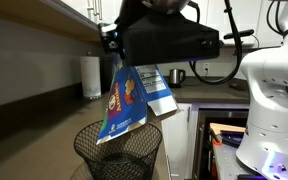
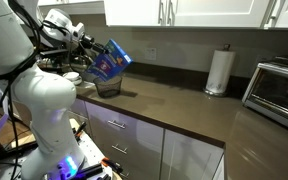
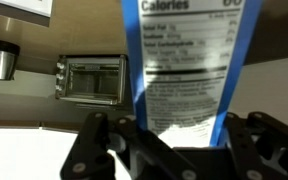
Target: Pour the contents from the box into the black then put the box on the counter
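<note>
Over the black wire basket (image 1: pixel 119 152) hangs the blue box (image 1: pixel 126 98), tipped on a slant, its yellow-and-red face turned to an exterior view and its lowest corner right at the basket's rim! The end effector (image 3: pixel 179 136) has it firmly: the jaws are drawn in nearly all the way and clamped on the box's top end, and in the wrist view a dark finger (image 3: pixel 94 148) stands on either flank of the nutrition panel. From the far side, box and basket (image 2: pixel 109 86) sit close by the white arm (image 2: pixel 39 95), and the basket looks to be standing on the end of the dark bench (image 2: pixel 184 108), though that corner is small and murky. Whether any packets are in the basket, the mesh won't let me say. Further along the bench stands a paper towel roll (image 2: pixel 219 72), then a toaster oven (image 2: pixel 280 90) at the far end.
</note>
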You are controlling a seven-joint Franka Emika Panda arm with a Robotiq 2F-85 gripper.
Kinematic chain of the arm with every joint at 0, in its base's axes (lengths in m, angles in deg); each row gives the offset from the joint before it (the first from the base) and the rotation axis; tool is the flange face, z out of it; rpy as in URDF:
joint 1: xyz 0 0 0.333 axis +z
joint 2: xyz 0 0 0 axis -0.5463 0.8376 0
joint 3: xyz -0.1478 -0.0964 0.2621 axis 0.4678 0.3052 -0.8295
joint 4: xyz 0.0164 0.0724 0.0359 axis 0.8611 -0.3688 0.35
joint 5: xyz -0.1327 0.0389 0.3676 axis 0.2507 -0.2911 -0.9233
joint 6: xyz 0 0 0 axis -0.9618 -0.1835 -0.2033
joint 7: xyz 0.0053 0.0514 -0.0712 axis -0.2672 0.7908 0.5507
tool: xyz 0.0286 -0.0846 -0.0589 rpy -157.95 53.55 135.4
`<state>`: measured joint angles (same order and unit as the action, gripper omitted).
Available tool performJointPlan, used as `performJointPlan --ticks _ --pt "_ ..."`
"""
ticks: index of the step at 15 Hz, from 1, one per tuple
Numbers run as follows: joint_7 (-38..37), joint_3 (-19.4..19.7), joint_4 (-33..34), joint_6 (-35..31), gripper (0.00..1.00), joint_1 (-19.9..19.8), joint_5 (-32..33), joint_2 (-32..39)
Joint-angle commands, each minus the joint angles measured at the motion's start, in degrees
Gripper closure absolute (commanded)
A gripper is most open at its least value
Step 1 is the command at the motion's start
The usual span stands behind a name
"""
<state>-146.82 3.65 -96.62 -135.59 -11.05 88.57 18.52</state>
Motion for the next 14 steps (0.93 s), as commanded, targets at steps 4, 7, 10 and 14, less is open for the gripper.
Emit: performJointPlan --ticks 4,7,10,14 --pt "-0.15 1.4 -0.02 -0.48 0.8 0.92 0.11 0.86" --pt "-0.01 2.23 -0.16 -0.75 0.85 0.89 0.18 1.25" --pt "-0.09 2.53 0.17 0.47 0.88 1.06 0.62 1.61" --pt "0.14 2.15 0.97 2.0 0.88 1.33 0.91 1.72"
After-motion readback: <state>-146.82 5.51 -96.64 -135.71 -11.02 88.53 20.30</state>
